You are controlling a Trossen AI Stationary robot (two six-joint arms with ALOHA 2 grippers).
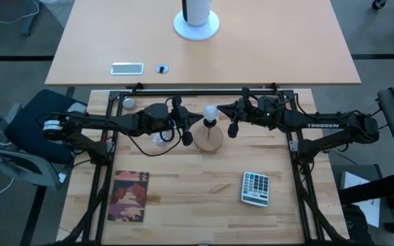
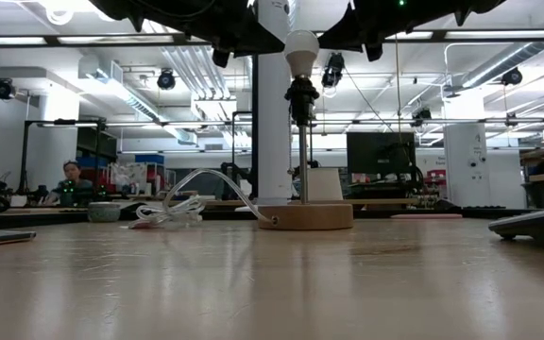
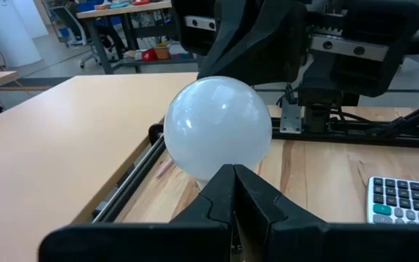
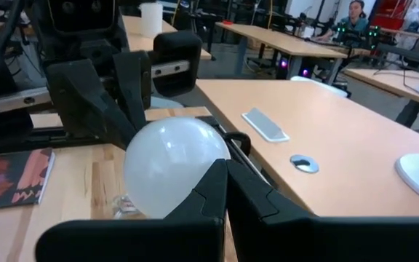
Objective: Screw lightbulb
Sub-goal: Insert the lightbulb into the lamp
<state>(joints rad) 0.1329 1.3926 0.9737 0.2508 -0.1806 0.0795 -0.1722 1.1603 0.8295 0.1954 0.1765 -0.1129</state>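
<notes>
The frosted-white lightbulb [image 1: 211, 111] sits upright in the dark socket [image 2: 302, 94] of a thin post on a round wooden base [image 1: 209, 139]; it also shows in the low view [image 2: 300, 49]. My left gripper [image 1: 200, 121] is shut, its tips close to the bulb [image 3: 218, 127] on the table's left side. My right gripper [image 1: 221, 109] is shut, its tips close to the bulb [image 4: 174, 166] on the right side. In the low view both grippers stand at the height of the bulb's top or above, and the bulb's sides are free. My left gripper's shut tips [image 3: 233, 178] stand right before the bulb; whether they touch it I cannot tell. My right gripper's shut tips [image 4: 226, 175] stand right before the bulb from the other side; whether they touch it I cannot tell.
A coiled white cord [image 1: 159, 141] lies left of the wooden base. A small grey bowl stands at the far left, a calculator [image 1: 255, 188] at the near right, a patterned booklet [image 1: 128, 196] at the near left. Beyond stands a second table [image 1: 286, 48].
</notes>
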